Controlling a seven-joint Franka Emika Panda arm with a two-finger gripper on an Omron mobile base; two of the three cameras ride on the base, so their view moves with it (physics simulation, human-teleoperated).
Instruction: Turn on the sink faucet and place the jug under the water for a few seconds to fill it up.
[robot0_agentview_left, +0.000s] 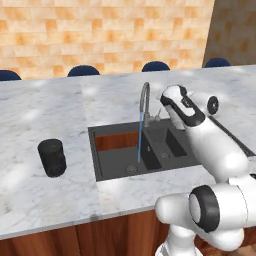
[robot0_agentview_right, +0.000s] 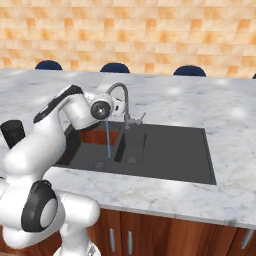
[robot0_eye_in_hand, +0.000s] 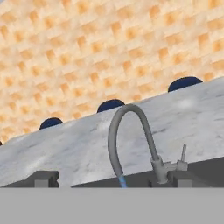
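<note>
Water (robot0_agentview_left: 140, 140) runs in a thin blue stream from the sink faucet (robot0_agentview_left: 144, 102) into the left basin of the sink (robot0_agentview_left: 150, 162), which otherwise looks bare. The jug (robot0_agentview_left: 52, 157) stands upright on the tabletop (robot0_agentview_left: 50, 200), well left of the sink; you cannot see inside it. Expect it rigid, light while empty, heavier once filled. Take it across the body or by the loop handle. Fingers (robot0_eye_in_hand: 43, 178): tips barely visible, so you cannot tell their spread; nothing seen between them.
</note>
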